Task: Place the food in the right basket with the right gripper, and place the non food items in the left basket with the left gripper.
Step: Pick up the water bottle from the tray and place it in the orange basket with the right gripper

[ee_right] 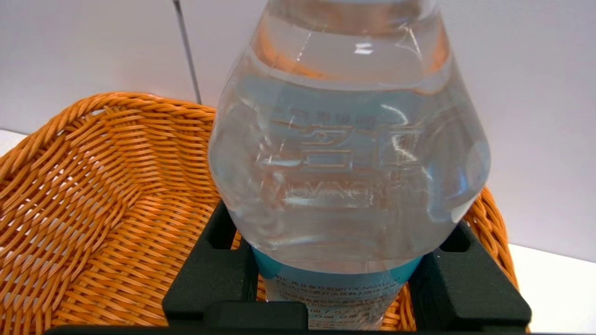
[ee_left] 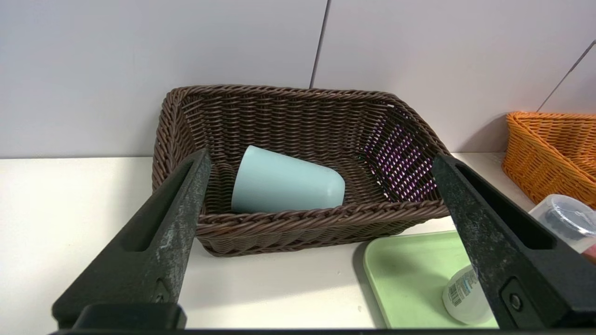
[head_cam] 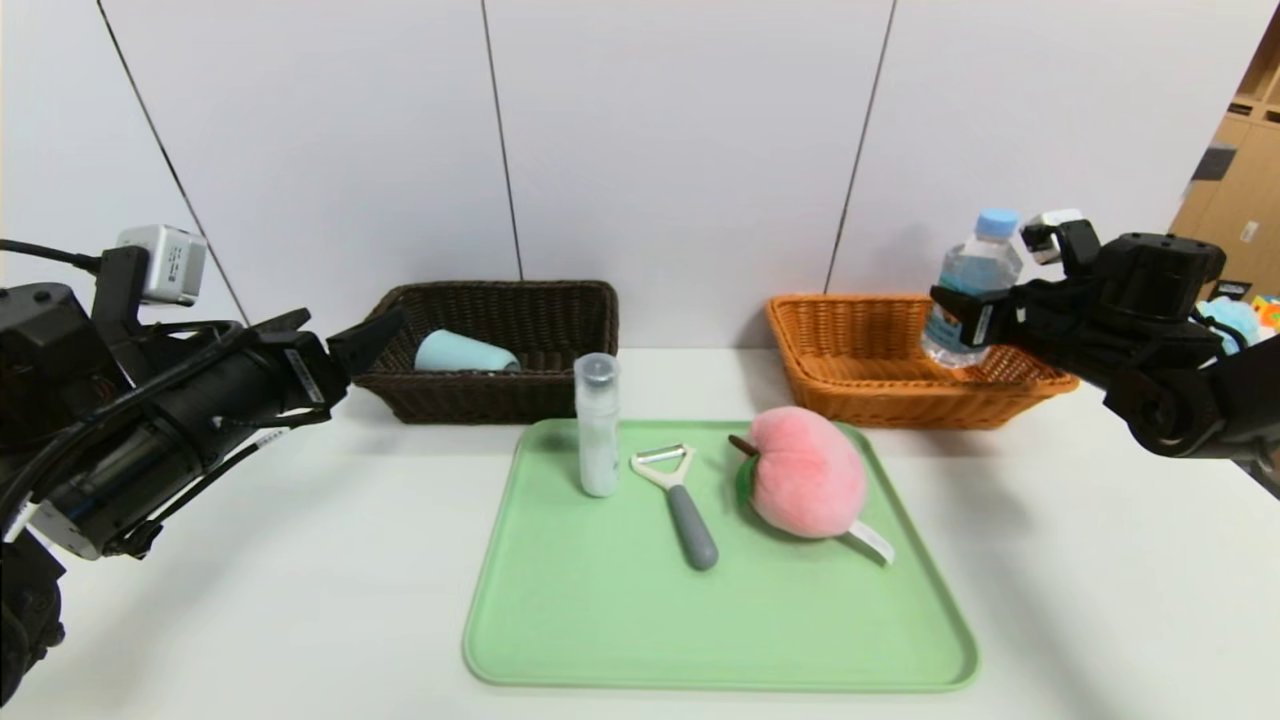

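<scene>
We see the right tool (head_cam: 962,318) clamped on the water bottle (head_cam: 968,290) at its label, bottle upright, lowered into the near corner of the orange basket (head_cam: 860,345). We judge it is held upright with its base already below the rim so it can be set down inside; the right wrist view shows basket floor (ee_right: 93,223) below and beyond the tool, bottle not yet touching it.

Left tool (head_cam: 340,345) spread wide, holding nothing, just in front of the dark basket (head_cam: 500,300). The blue-grey cup (head_cam: 465,353) lies on its side inside that basket, straight ahead between the two fingers (ee_left: 153,242) in the left wrist view, so we take that item as already sorted.

Left to sort, all on the green tray (head_cam: 620,620), well apart from both tools: slim clear bottle (head_cam: 597,425) standing upright, nearer the left tool; peeler (head_cam: 678,500) lying flat beside it; plush peach (head_cam: 805,485) nearer the right tool, tag trailing.

The surface (head_cam: 250,600) is white and matte. Behind the baskets is a pale panelled wall (head_cam: 680,140) with dark seams. Wooden shelving (head_cam: 1235,170) is at the far right edge.
</scene>
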You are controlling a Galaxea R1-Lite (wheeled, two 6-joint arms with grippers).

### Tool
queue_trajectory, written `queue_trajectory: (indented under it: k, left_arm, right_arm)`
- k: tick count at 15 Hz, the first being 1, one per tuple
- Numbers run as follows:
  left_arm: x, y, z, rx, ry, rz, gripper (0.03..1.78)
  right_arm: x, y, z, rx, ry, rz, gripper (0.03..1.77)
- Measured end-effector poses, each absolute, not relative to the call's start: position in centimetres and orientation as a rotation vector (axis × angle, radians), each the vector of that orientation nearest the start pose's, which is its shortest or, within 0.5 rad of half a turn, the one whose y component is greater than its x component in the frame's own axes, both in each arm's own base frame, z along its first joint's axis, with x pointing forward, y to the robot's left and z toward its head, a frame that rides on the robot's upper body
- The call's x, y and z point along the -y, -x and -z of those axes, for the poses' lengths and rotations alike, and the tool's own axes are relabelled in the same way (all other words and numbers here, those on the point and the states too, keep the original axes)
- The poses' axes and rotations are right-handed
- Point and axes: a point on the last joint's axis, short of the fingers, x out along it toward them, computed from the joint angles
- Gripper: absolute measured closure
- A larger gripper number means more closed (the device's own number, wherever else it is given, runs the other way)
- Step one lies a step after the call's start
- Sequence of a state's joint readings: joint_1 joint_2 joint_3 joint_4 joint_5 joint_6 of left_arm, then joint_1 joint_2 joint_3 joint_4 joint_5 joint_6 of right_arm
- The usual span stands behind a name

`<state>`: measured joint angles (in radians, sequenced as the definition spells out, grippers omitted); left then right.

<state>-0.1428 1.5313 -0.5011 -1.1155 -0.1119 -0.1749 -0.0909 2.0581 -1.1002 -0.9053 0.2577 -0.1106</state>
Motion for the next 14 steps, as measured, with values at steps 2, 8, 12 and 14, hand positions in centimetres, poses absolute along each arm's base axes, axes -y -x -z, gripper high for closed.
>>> queue_trajectory:
  k: [2,8,12,14]
  left_arm:
    - [3.73,-24.17,-19.77,0.064,0.175,0.261,0.12]
    - [3.72,-24.08,-19.75,0.062,0.176,0.262,0.12]
    - [3.74,-24.05,-19.80,0.064,0.180,0.264,0.12]
    - [3.72,-23.98,-19.91,0.070,0.180,0.264,0.12]
  right_arm:
    - [3.08,-40.30,-16.05,-0.043,0.099,-0.165,0.96]
    - [2.93,-40.40,-16.12,-0.043,0.101,-0.096,0.83]
    - [2.89,-40.47,-16.05,-0.043,0.101,-0.092,0.53]
    - [2.97,-40.47,-16.00,-0.045,0.102,-0.089,0.43]
